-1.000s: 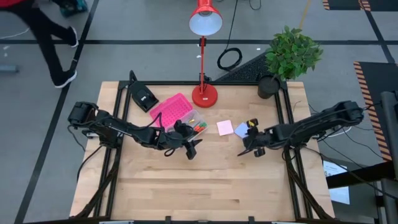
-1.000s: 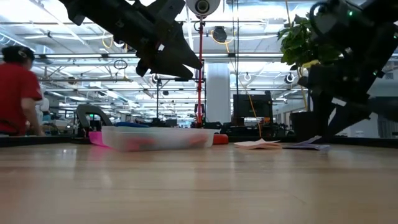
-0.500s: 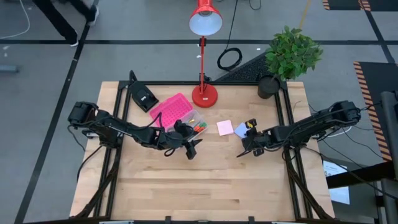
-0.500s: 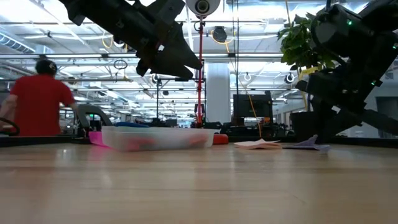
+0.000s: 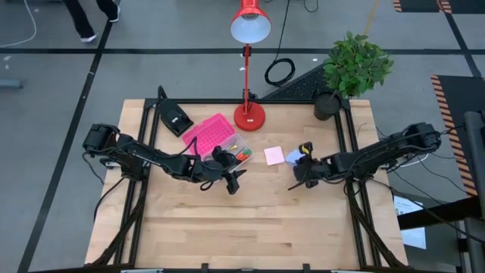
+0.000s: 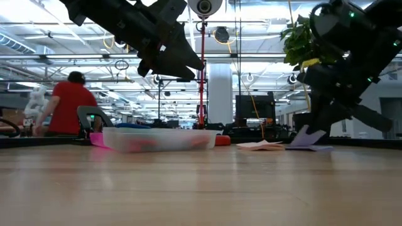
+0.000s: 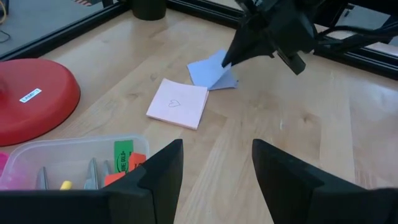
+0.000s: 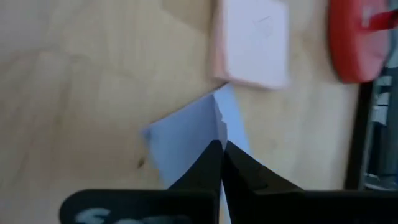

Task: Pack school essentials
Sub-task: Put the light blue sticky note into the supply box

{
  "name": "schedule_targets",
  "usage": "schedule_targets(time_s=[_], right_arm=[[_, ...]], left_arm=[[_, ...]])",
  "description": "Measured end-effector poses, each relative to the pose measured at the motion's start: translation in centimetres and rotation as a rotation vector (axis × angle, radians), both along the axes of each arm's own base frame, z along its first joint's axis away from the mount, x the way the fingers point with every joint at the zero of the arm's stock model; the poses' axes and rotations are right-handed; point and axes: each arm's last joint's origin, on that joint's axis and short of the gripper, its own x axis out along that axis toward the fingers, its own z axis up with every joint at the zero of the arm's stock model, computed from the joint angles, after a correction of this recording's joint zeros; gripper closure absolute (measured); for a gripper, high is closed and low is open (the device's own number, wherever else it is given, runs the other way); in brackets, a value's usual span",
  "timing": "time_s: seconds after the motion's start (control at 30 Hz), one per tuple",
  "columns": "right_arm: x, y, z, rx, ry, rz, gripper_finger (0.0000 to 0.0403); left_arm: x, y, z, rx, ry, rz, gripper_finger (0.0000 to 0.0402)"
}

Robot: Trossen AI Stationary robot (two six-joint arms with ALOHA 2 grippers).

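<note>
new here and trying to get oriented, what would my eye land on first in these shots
Probably the red desk lamp at the table's far edge, then the pink-lidded clear box near it. Next, the right gripper, shut on the blue sticky-note pad and tilting it up beside the flat pink pad, while the left gripper hovers open by the box.

Two sticky-note pads lie right of the box.

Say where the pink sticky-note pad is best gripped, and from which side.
The pink sticky-note pad lies flat on the table, so probably pinch one edge from above. Its edge toward the table's front looks best: bare wood there, while the blue pad, pinched by the right gripper, lies on one side and the lamp base behind. The left gripper hovers open.
</note>
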Motion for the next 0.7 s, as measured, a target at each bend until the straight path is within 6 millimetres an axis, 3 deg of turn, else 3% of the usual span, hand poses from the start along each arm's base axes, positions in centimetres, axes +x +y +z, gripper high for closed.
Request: schedule_targets(time_s=[0.7], right_arm=[[3.0, 0.5, 5.1, -0.121, -0.137, 0.065, 0.0403]], left_arm=[[0.0, 0.0, 0.0, 0.041, 0.014, -0.021, 0.0206]])
